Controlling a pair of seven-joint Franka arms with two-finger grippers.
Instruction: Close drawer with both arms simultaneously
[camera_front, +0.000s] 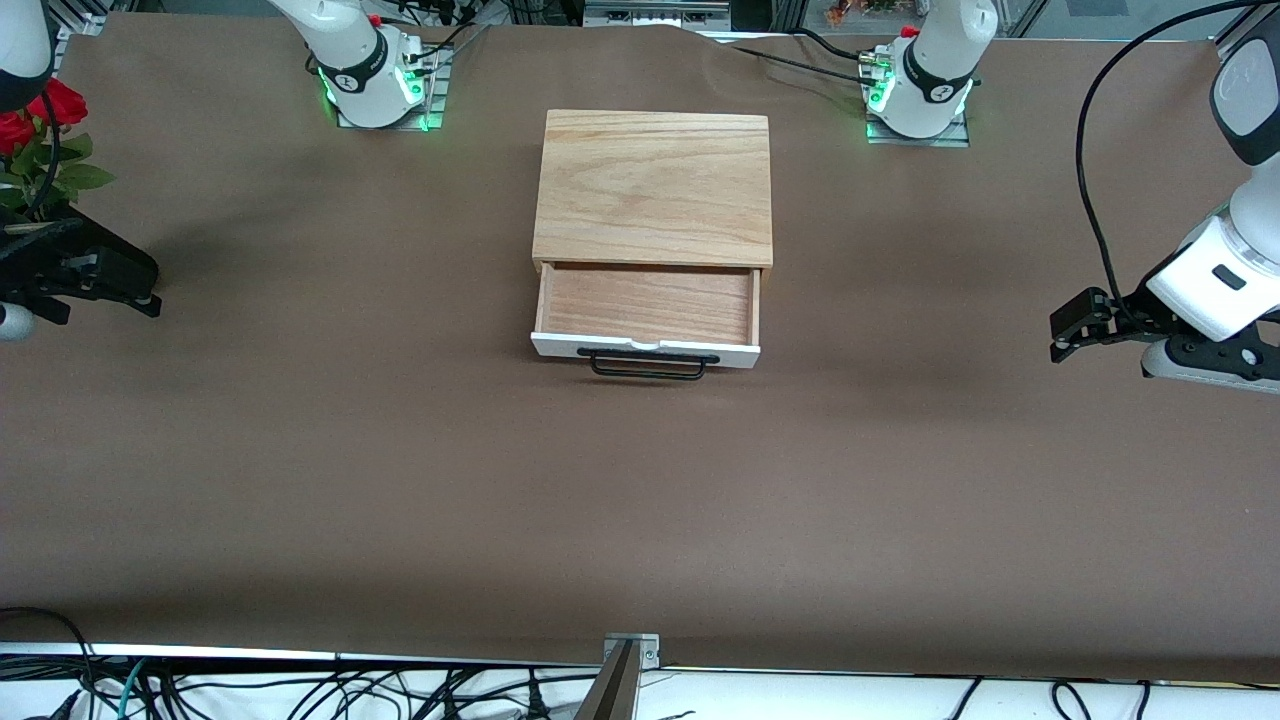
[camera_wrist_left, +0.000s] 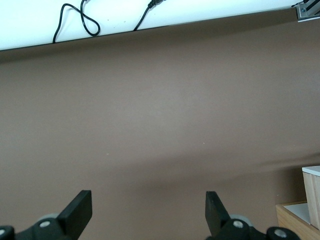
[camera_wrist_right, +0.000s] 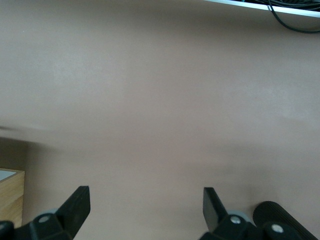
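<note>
Front view, drawer (camera_front: 646, 305) pulled out, white front, black handle, left tool (camera_wrist_left: 148, 210) and right tool (camera_wrist_right: 146, 207) spread, apart from it

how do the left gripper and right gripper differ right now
The left gripper hangs over the table at the left arm's end; the right gripper hangs over the right arm's end, beside red flowers. Both are open, empty and well apart from the pulled-out drawer.

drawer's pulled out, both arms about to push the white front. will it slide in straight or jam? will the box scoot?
The drawer looks empty and shallow, so probably light and easy to slide. Its white front is wide; uneven pushes could skew it, so matched contacts either side of the handle seem wise. The box sits unanchored on the table and may scoot toward the bases.
</note>
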